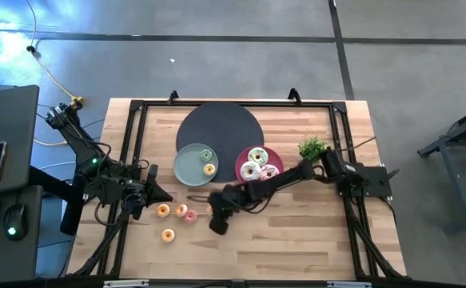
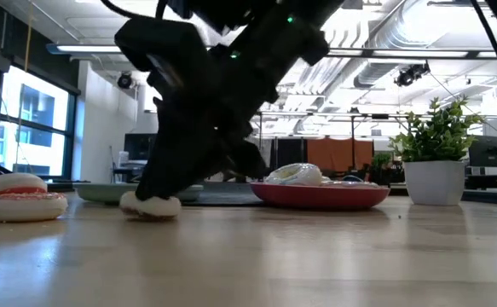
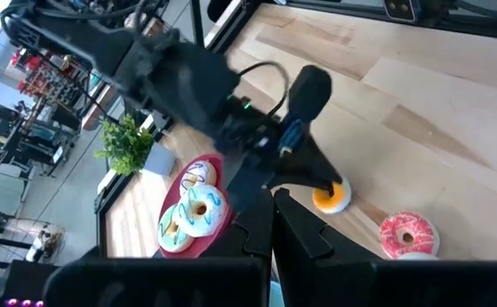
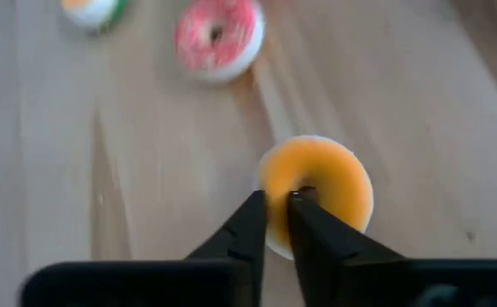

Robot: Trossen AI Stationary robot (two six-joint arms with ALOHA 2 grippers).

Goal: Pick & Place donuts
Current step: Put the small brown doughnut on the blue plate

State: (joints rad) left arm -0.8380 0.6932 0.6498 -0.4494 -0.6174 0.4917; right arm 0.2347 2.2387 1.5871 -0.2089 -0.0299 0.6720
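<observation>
Right pincer (image 4: 278,213) clamped on orange donut (image 4: 329,183) rim, low on tabletop (image 4: 146,170); pink donut (image 4: 218,36) ahead. Left pincer: shut, empty, raised at the table's left side.

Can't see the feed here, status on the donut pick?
Right gripper down on the table, fingers pinching the orange donut rim. Left gripper waiting at the table's left side. Pink donut nearby, clear of the grasp.

Table (image 1: 296,248): light wood planks, smooth, faint satin sheen, visible grain; dark metal frame (image 1: 129,144) along its edges. Round mat (image 1: 217,124): matt black. Orange donut (image 4: 316,183): smooth, matt icing over pale base, looks plastic. Pink donut (image 4: 218,36): speckled icing, slightly glossy. Red plate (image 2: 320,195): glossy. Right gripper (image 4: 275,223) fingers: matt black plastic. Plant pot (image 2: 434,182): white, smooth.
</observation>
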